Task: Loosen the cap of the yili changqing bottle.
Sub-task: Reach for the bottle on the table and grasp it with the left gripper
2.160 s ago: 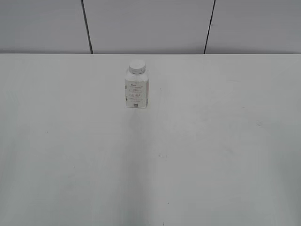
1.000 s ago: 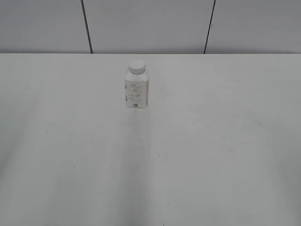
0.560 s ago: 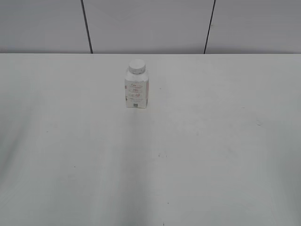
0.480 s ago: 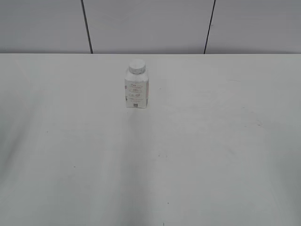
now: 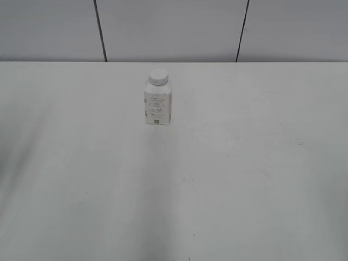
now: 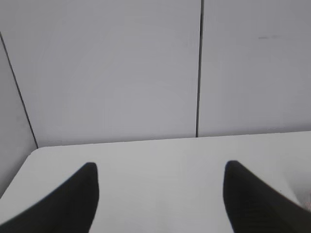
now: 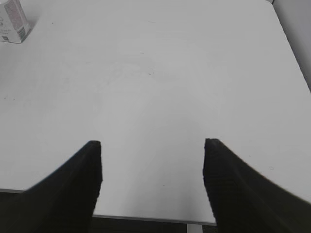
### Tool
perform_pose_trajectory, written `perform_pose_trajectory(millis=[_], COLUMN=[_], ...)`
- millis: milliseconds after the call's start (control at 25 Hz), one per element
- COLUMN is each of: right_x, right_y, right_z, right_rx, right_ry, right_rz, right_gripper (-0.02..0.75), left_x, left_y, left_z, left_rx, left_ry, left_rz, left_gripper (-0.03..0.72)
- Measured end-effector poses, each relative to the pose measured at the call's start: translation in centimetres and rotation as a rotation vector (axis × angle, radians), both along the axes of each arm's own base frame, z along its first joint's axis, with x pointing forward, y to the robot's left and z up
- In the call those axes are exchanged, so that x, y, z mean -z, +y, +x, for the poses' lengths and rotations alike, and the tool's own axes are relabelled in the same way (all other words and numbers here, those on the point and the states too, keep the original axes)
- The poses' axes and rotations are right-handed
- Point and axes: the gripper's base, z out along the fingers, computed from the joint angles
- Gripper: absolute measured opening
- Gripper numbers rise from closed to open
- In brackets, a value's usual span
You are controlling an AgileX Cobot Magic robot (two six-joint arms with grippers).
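Exterior view is showing the white table (image 5: 217, 179) stretching away bare in the foreground, with neither arm appearing anywhere in this picture. Farther back, a little toward eleven o'clock from the table's middle, the yili changqing bottle (image 5: 158, 106) is standing upright and alone, nothing touching it. Its label is facing the camera, with grey print on the front and a pink-red edge showing along the right side. The cap (image 5: 159, 76) is sitting on the bottle's neck, flat top level. Beyond the table's far edge, a pale panelled wall (image 5: 174, 27) is closing off the scene, split by two dark seams.

Left wrist view is looking across a table corner toward that wall; the left gripper (image 6: 160, 194) is holding its dark fingers (image 6: 77, 199) spread wide apart with only tabletop between them.

Right wrist view is looking down from over the near table edge; the right gripper (image 7: 151, 179) is likewise keeping its fingers (image 7: 73, 184) spread wide, gripping nothing. The bottle's lower body (image 7: 12, 22) is peeking in at about ten o'clock, well apart from those fingers, its top cut off by the frame.
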Motion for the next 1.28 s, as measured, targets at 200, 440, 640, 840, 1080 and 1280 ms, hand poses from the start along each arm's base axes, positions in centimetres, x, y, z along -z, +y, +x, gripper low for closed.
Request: perform_pose_trajectory(millis=[200, 440, 640, 840, 1080, 1280], right_x=[0.0, 0.0, 0.0, 0.0, 0.0, 0.0], right_y=[0.0, 0.0, 0.0, 0.0, 0.0, 0.0], right_z=[0.0, 0.0, 0.0, 0.0, 0.0, 0.0], right_rx=[0.0, 0.0, 0.0, 0.0, 0.0, 0.0], right_ry=[0.0, 0.0, 0.0, 0.0, 0.0, 0.0], right_rz=[0.0, 0.0, 0.0, 0.0, 0.0, 0.0], right_gripper=[0.519, 0.519, 0.519, 0.519, 0.519, 0.519], left_x=[0.6, 1.8, 3.1, 4.6, 5.8, 6.3], left_y=[0.0, 0.0, -0.1, -0.1, -0.1, -0.3], left_z=[1.0, 2.4, 3.5, 4.2, 4.7, 5.1], left_rx=[-0.007, 0.0, 0.006, 0.007, 0.011, 0.029], left_ry=[-0.006, 0.004, 0.022, 0.083, 0.129, 0.111], left_rz=[-0.028, -0.036, -0.042, -0.042, -0.04, -0.036], left_gripper=[0.489, 0.489, 0.489, 0.489, 0.475, 0.46])
